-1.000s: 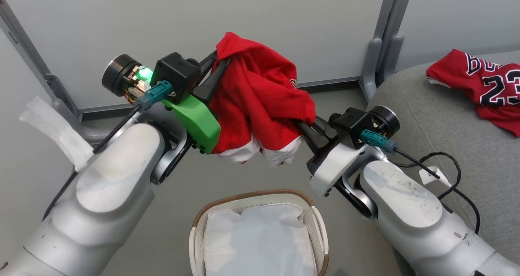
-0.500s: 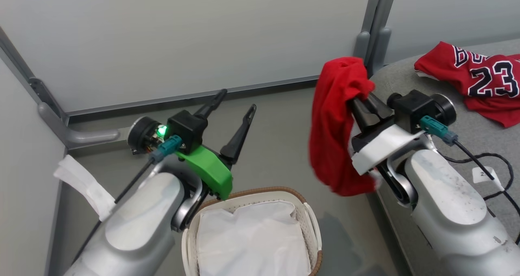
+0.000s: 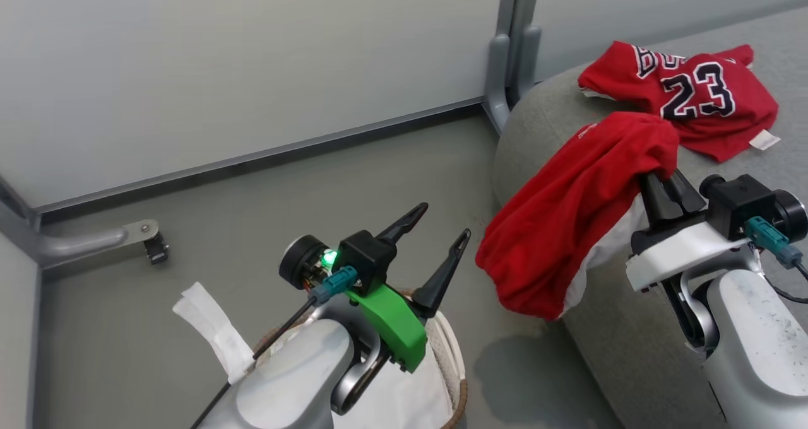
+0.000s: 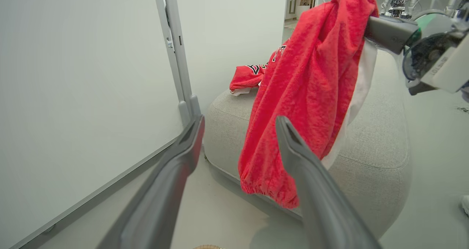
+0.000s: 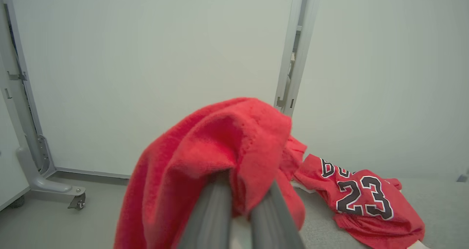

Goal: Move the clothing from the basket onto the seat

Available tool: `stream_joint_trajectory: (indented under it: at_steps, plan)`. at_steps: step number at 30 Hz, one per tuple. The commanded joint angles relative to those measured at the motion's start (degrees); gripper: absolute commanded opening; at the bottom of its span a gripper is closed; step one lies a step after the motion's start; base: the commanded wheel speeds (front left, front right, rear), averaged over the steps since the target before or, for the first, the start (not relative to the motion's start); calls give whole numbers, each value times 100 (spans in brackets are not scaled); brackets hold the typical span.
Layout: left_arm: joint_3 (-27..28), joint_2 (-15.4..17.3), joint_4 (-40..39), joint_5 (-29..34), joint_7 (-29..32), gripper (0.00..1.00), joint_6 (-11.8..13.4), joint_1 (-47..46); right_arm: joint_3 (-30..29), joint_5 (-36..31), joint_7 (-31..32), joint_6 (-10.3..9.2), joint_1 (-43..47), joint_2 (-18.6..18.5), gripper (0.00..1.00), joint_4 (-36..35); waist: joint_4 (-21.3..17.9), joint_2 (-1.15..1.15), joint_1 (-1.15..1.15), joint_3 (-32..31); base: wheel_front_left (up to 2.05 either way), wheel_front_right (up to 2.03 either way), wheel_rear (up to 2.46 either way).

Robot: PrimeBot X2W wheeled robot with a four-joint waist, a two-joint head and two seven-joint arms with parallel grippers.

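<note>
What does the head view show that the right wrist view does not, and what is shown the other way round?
Head view adds: the basket with its white liner, the left gripper with jaws apart, and the red garment hanging down past the rounded edge of the seat. Right wrist view adds: a close look along the right gripper, its jaws nearly together with the red cloth bunched over them. Both: the held red garment, the number 23 jersey lying on the seat, and the grey partition panels.

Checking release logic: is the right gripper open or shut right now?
Shut on the red garment: the right gripper has its fingers close together, cloth draped over the tips, hanging at the seat edge.
</note>
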Motion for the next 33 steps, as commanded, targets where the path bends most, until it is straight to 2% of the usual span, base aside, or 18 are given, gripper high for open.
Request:
stream_joint_trajectory:
  at_steps: [1,9,16,25,33]
  plan:
    - [-12,-34,48,-28,-39,100,-17,88,-35,-62,23,-7,108,46,0,-72,-410,0,0,157,0,0,0]
    - [-160,-219,188,43,-132,100,-29,162,-283,-217,37,-7,382,255,0,-309,-976,0,0,444,0,0,0]
    - [-303,-299,256,155,-168,100,-53,82,-445,-282,0,-7,496,377,0,-385,-1256,0,0,651,0,0,0]
    - [-423,-261,208,319,-179,100,-70,-63,-640,-344,-18,-8,303,499,0,-245,-1233,0,0,942,0,0,0]
    - [-399,-27,-107,426,-83,100,60,-270,-805,-191,59,-8,-925,314,0,17,-1003,0,0,1546,0,0,0]
